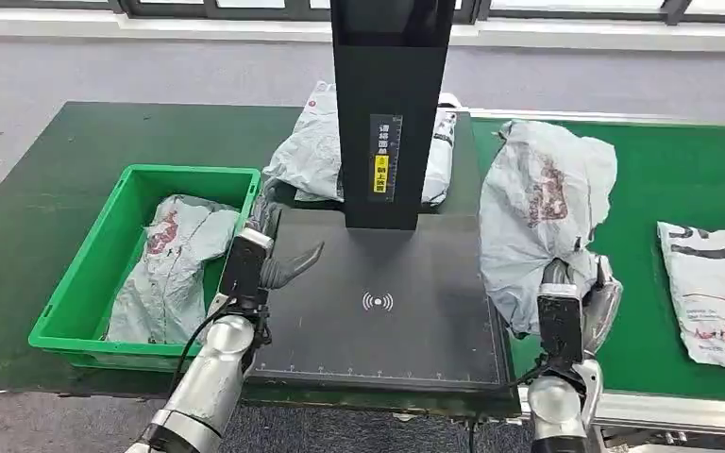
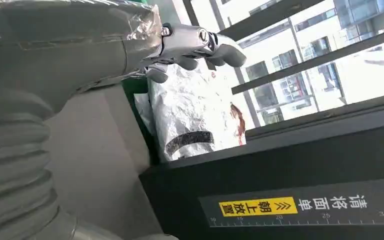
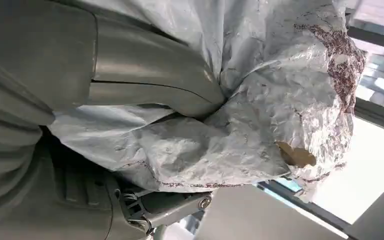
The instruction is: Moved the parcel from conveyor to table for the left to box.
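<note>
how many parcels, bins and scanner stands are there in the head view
parcels: 4 – one in the bin, one behind the stand, one held up by the right hand, one on the conveyor
green bin: 1
black scanner stand: 1
total: 6

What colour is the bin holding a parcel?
Bright green bin, clearest in the head view.

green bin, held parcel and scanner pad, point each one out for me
green bin (image 1: 75, 300): head view, on its near left rim
held parcel (image 1: 538, 203): head view, on its crumpled middle
scanner pad (image 1: 378, 326): head view, on its bare black surface
</note>
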You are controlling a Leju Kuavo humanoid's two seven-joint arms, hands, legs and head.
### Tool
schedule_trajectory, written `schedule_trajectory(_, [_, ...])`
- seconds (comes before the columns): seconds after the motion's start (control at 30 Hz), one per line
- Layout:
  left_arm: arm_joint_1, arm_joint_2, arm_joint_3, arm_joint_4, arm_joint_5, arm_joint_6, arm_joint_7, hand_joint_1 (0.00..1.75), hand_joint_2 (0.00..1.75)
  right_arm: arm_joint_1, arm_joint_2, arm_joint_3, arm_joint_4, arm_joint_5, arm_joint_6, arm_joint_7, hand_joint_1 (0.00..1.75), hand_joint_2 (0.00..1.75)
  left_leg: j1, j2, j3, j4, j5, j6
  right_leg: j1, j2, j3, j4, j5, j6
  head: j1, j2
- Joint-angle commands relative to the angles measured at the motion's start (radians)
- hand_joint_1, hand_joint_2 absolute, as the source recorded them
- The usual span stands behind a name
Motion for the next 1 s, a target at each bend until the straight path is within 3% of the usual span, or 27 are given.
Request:
schedule_trajectory(0.03, [-0.044,0.013,0.032,0.064,-0.003,0.014,-0.005,0.0,1.75,0.007,-0.015,0.101,-0.101,-0.031,-0.017,-0.024,1.75,1.75,-0.001,0.002,0.001,-0.002,0.001,0.003,0.0,-0.001,0.001,-0.001,0.0,-0.003,0.0,0.0])
schedule_trajectory(0.27, [-0.074,0.013,0.031,0.104,0.004,0.033,-0.021,0.0,1.75,-0.016,-0.048,0.232,-0.051,-0.033,0.02,0.021,1.75,1.75,-0.001,0.002,0.001,-0.002,0.001,0.003,0.0,0.0,0.001,-0.001,0.001,-0.004,0.0,0.0])
schedule_trajectory(0.4, [-0.099,0.013,0.02,0.143,0.016,0.035,-0.035,0.0,1.75,-0.094,-0.047,0.338,0.156,0.012,0.091,0.104,1.75,1.75,-0.001,0.005,0.004,-0.004,0.001,0.004,0.001,0.002,0.002,-0.003,0.002,-0.005,0.0,0.0])
schedule_trajectory(0.5, [-0.134,0.005,0.005,0.183,0.029,0.025,-0.043,0.0,1.75,-0.157,-0.039,0.425,0.361,0.025,0.239,0.198,1.75,1.75,0.0,0.005,0.003,-0.003,0.001,0.002,0.001,0.004,0.001,-0.002,0.002,-0.003,0.0,0.0])
schedule_trajectory(0.57, [-0.147,0.0,0.003,0.19,0.037,0.028,-0.043,0.0,1.75,-0.163,-0.028,0.453,0.417,0.062,0.253,0.214,1.75,1.75,0.0,0.006,0.004,-0.004,0.002,0.003,0.001,0.003,0.002,-0.003,0.003,-0.004,0.0,0.0])
schedule_trajectory(0.67, [-0.158,0.001,-0.01,0.199,0.053,0.026,-0.047,0.0,1.75,-0.151,-0.032,0.535,0.494,0.212,0.372,0.32,1.75,1.75,0.0,0.001,0.002,-0.003,0.002,0.002,0.001,0.0,0.002,-0.002,0.001,-0.003,0.0,0.0])
schedule_trajectory(1.0, [-0.16,-0.007,-0.032,0.2,0.042,0.052,-0.048,0.0,1.75,-0.158,-0.029,0.61,0.606,0.306,0.457,0.292,1.75,1.75,0.0,0.001,0.003,-0.003,0.002,0.003,0.001,-0.002,0.003,-0.002,0.001,-0.004,0.0,0.0])
